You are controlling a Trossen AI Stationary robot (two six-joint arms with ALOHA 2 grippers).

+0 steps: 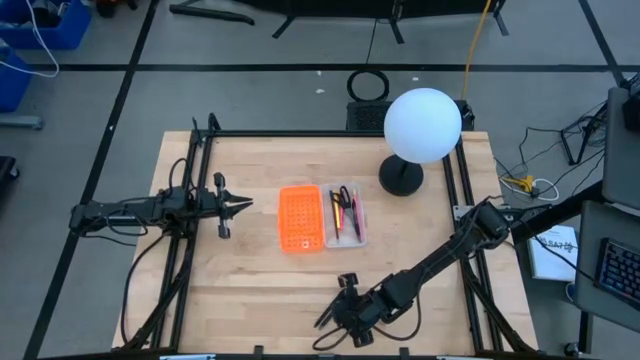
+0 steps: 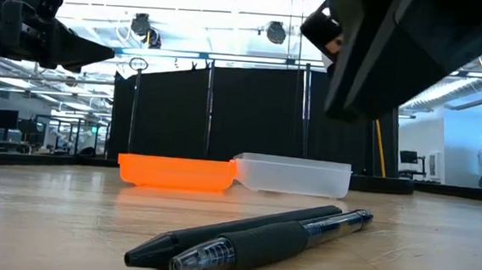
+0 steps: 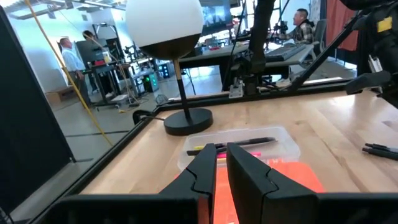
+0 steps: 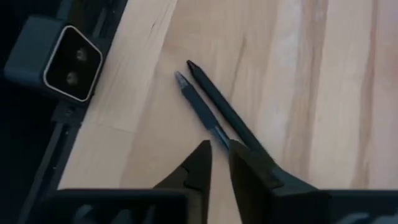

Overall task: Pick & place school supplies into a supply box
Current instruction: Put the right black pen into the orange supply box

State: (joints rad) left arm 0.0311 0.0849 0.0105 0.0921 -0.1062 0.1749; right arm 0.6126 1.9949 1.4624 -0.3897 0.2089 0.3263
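Now right tool (image 4: 221, 155) low at near worktop (image 1: 250, 290) edge, fingers slightly spread, hovering above two black pens (image 4: 217, 115), not clamped. Left tool (image 1: 240, 205) hovers left of box (image 1: 322, 217), fingers nearly pressed together, empty. Box mid-worktop, holds scissors (image 1: 343, 196), pens. Lamp (image 1: 420, 130) behind box.

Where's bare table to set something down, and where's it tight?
Bare wood: between the left gripper and the orange grid-textured half of the box, and right of the clear half, below the black base of the white globe lamp. Tight: front edge, where the right gripper sits over two dark pens, jaws nearly closed.
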